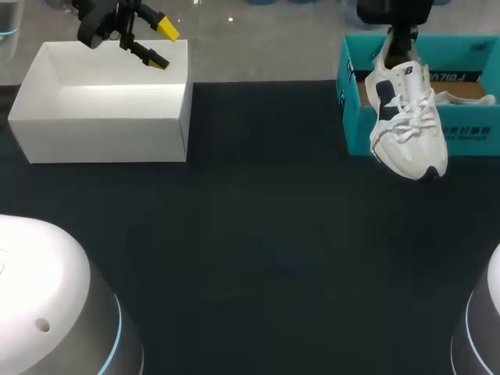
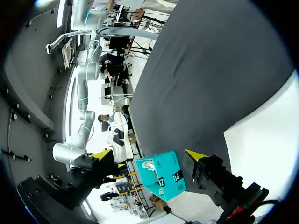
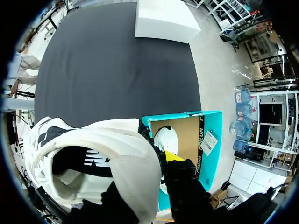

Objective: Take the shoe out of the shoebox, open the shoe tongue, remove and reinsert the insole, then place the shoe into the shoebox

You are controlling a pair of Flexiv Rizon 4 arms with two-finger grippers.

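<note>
Shoe [image 1: 406, 117] in the air is the main thing we see. It is white and soft-looking, with dark patches on its side, white laces crossed over the top and a dark bit of sole at the rounded toe. Our right gripper [image 1: 400, 48] holds it by the heel. The fingers are pinched onto the padded heel rim, and in the right wrist view one yellow tip shows just outside that rim. The shoe hangs with its toe down and pointing near, in front of the near wall of the shoebox [image 1: 469, 129].

The shoebox is teal card on the outside and teal inside too, with a black lettered band and a brown bottom. It sits at the far right of the table [image 1: 258, 250]. The other white shoe [image 1: 469, 99] lies in it.

At the far left sits a white box [image 1: 101, 129]. It is smooth, with straight walls and square corners, and it has an open top. Our left gripper [image 1: 160, 43] hangs over its far right corner. Its two fingers are black with bright yellow tips. They are spread wide apart and hold nothing.

The table is covered with a flat, dark, dull cloth. The two boxes are well apart on it.
</note>
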